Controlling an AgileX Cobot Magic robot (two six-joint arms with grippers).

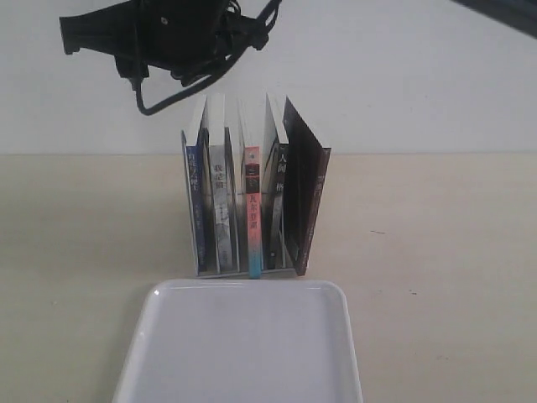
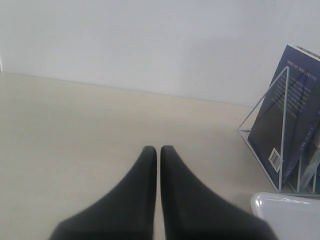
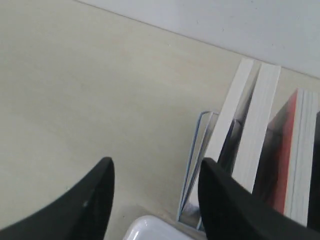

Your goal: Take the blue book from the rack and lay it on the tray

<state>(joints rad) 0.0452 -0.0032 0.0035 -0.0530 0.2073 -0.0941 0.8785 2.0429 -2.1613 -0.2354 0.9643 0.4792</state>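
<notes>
The blue book (image 1: 193, 195) stands upright in the leftmost slot of the white wire rack (image 1: 186, 159). The white tray (image 1: 243, 344) lies bare on the table just in front of the rack. In the left wrist view the blue book (image 2: 295, 110) shows its dark back cover behind the rack wire (image 2: 284, 125), off to the side of my shut, empty left gripper (image 2: 158, 150). My right gripper (image 3: 157, 170) is open and empty, high over the rack's end (image 3: 192, 165), the blue book's page edge (image 3: 227, 135) and a tray corner (image 3: 150, 227).
A grey-spined book (image 1: 220, 201), a red-and-teal one (image 1: 252, 210) and two dark ones (image 1: 306, 201) fill the other slots. A black arm with cables (image 1: 168, 38) hangs above the rack. A white wall runs behind the table. The tray corner (image 2: 285, 210) sits below the rack.
</notes>
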